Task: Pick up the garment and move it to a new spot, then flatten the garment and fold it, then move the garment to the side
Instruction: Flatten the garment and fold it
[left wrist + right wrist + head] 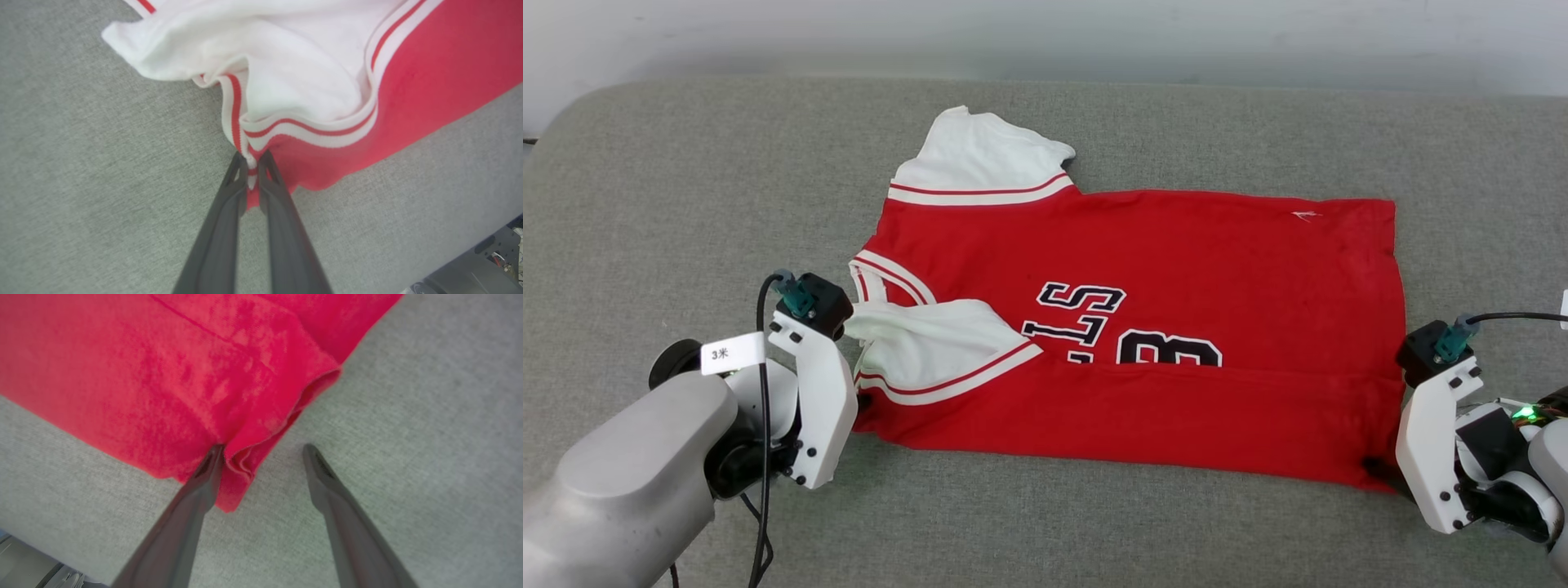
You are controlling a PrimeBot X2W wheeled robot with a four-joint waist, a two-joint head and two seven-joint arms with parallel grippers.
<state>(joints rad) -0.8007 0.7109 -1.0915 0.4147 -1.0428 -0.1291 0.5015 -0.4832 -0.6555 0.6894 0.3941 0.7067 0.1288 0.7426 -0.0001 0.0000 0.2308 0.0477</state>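
My left arm sits low at the lower left, wrist tipped down. My left gripper (252, 163) is clenched on the striped trim of the red jersey-style T-shirt with white short sleeves (1143, 269). The shirt lies spread across the grey woven-fabric surface (686, 180), its near edge folded over and cutting off the black letters and number (1127, 331). My right gripper (263, 453) stands released at the hem corner, one finger (204, 477) seemingly touching the cloth. In the head view my wrists mostly hide my fingertips.

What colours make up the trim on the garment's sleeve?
The trim is red-and-white striped, clearest in the left wrist view.
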